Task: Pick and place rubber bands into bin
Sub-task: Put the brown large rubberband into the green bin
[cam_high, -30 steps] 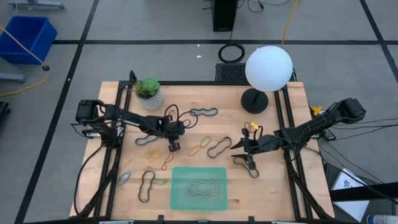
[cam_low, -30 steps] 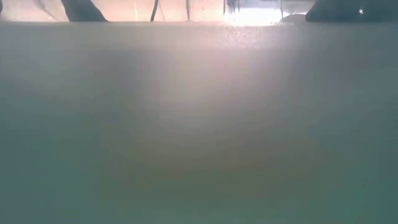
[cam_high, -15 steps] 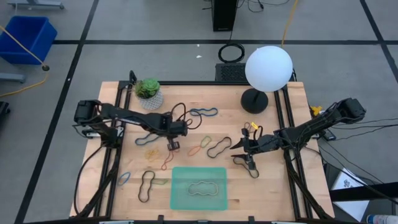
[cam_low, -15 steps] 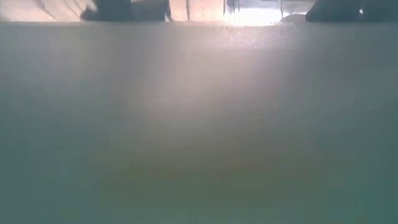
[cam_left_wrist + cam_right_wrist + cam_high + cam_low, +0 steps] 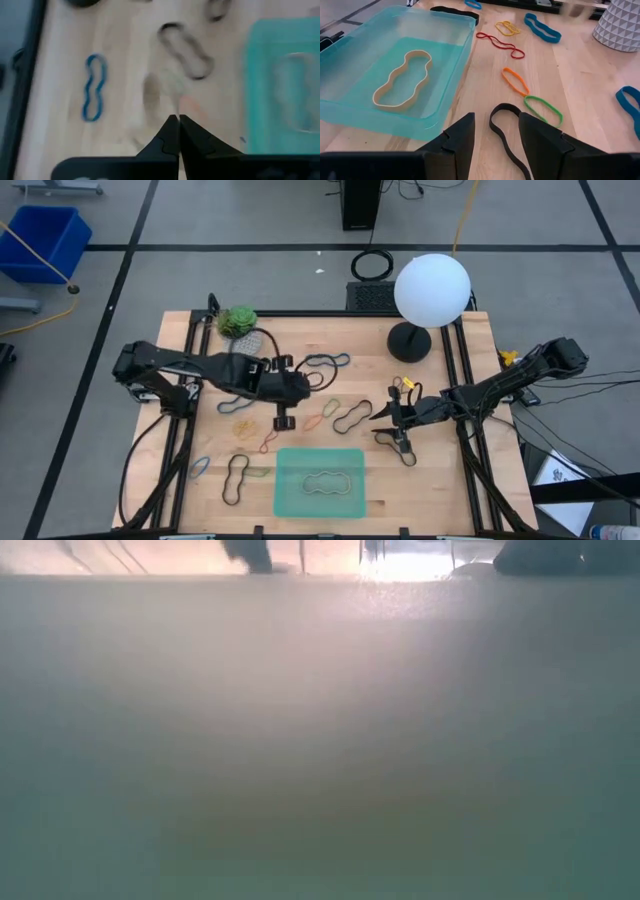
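Rubber bands lie loose on the wooden table: yellow [image 5: 243,425], red [image 5: 268,442], blue [image 5: 328,361], black [image 5: 235,478], and several more. A tan band [image 5: 402,80] lies flat in the green bin [image 5: 288,498] at the near edge. My left gripper [image 5: 283,420] hangs shut above the table, beyond the left part of the bin's far side. In the left wrist view its fingertips [image 5: 178,122] meet, and I see nothing plainly between them. My right gripper [image 5: 495,120] stands open low over the table. One end of a black band [image 5: 504,127] lies between its fingers.
A potted plant [image 5: 238,323] stands at the far left of the table and a white globe lamp [image 5: 432,290] at the far right. A black cable coil [image 5: 372,265] and a blue bin [image 5: 45,240] are on the floor beyond. A blurred greenish surface fills the low view.
My left gripper has risen well clear of the table, staying shut, and has swung a little toward the table's right. The yellow and red bands below it lie where they were. My right gripper has kept still.
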Controlling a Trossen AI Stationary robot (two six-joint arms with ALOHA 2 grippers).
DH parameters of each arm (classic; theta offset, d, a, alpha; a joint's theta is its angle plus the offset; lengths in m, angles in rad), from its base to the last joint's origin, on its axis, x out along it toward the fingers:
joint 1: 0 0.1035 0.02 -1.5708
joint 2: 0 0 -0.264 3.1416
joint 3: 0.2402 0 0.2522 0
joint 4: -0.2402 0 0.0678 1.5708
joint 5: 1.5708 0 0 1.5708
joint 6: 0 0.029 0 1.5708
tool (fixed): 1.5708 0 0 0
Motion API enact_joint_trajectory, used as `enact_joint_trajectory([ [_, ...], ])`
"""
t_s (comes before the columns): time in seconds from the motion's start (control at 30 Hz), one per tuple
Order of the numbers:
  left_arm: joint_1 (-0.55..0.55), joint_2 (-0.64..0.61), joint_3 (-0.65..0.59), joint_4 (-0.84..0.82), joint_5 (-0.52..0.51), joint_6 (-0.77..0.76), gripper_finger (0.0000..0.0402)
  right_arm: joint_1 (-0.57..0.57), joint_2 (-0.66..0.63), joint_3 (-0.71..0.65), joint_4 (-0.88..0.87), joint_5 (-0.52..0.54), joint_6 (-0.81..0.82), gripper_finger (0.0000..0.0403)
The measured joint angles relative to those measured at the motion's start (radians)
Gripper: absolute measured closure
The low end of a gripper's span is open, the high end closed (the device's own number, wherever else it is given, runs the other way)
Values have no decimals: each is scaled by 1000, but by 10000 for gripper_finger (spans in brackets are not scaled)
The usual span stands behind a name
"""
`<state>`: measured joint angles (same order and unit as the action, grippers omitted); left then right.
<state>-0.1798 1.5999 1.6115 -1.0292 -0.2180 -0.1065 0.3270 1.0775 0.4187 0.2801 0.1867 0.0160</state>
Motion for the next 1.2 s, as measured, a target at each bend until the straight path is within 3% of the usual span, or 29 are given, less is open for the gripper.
enact_joint_trajectory([
  [0.2,-94,-1,133,41,77,-8,398,0,0,0,0,0,-2,256],
  [0.4,-192,6,142,153,129,-32,394,0,0,0,0,0,-2,253],
  [0.67,-300,80,142,221,111,-88,394,0,0,0,5,0,5,258],
  [0.9,-328,215,142,259,131,-132,392,0,0,0,14,0,30,255],
  [1.2,-304,387,142,323,246,-191,393,2,0,0,15,-4,77,253],
])
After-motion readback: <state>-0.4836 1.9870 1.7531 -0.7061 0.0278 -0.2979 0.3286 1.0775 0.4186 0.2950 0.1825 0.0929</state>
